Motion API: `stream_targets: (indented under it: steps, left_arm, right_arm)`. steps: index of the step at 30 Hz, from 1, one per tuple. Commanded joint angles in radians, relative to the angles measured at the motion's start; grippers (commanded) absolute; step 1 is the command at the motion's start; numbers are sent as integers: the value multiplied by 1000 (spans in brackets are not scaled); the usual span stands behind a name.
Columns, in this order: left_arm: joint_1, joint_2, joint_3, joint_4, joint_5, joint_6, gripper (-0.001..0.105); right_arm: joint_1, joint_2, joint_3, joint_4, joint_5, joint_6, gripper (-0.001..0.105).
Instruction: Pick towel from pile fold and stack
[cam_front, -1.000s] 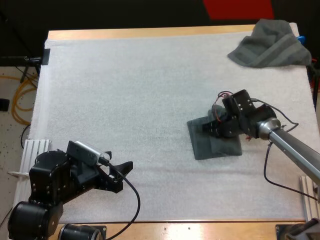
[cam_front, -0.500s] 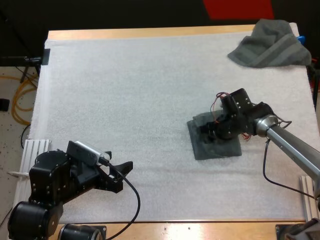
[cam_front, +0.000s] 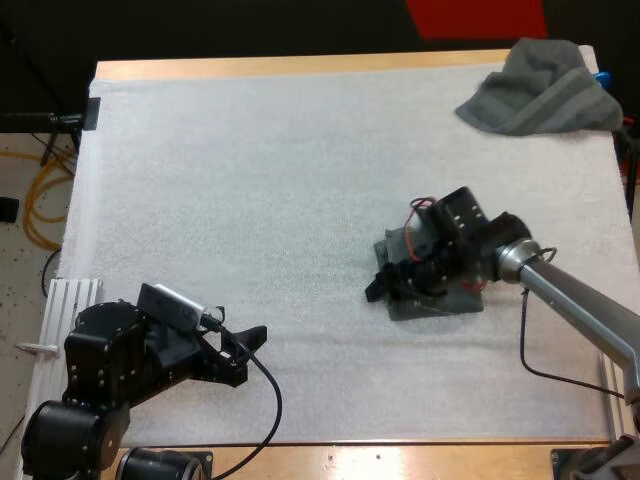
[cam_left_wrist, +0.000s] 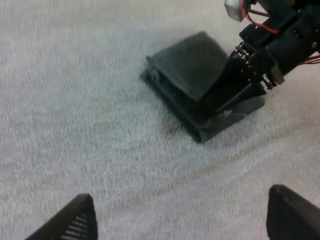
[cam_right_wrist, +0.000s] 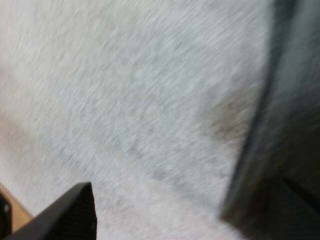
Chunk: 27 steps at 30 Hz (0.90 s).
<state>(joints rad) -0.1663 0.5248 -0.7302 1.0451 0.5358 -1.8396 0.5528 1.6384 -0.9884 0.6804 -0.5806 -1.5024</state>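
- Layout: the folded towel (cam_left_wrist: 187, 65) lies flat on the mat (cam_front: 250, 180), right of centre and nearer the near edge. The crumpled towel (cam_front: 535, 90) sits at the far right corner, well apart from it.
- Right gripper (cam_front: 388, 285): low over the folded towel's left side, jaws apart. One finger (cam_right_wrist: 75, 210) hangs over bare mat just past the towel's edge. The other is at the towel, and from the left wrist view it seems to lie on or under the top layer; which one cannot be told.
- Left gripper (cam_front: 250, 337): near the near left corner, jaws apart, holding nothing, aimed across the mat at the folded towel.
- Step in hand, as judged: finishing the fold and freeing the right gripper from the cloth.
- Procedure:
  - Leave the jaws wide so that neither finger pinches a layer.
  - Clear the finger along the line of the fold, not across it. A sideways pull is likely to drag the top layer and open the fold.
  - Rise straight up until both fingers are clear of the cloth, and only then travel toward the far right corner.
  - Leave the left gripper parked; nothing calls for it here.
- Risk: the cloth is soft and likely to cling to a finger. A lifted corner would call for a press flat before the next towel goes on top.
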Motion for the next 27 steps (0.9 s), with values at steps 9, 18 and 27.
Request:
stream_targets:
  steps: [9,18,27]
  left_arm:
    - [-1,1,15,-25,-2,-21,67]
    - [-1,11,15,-178,-2,-76,69]
    - [-1,214,15,-363,-20,-270,78]
  right_arm:
    - [30,60,9,-14,-30,56,68]
    - [30,-238,7,47,169,-1,68]
    - [32,-667,7,151,457,-48,68]
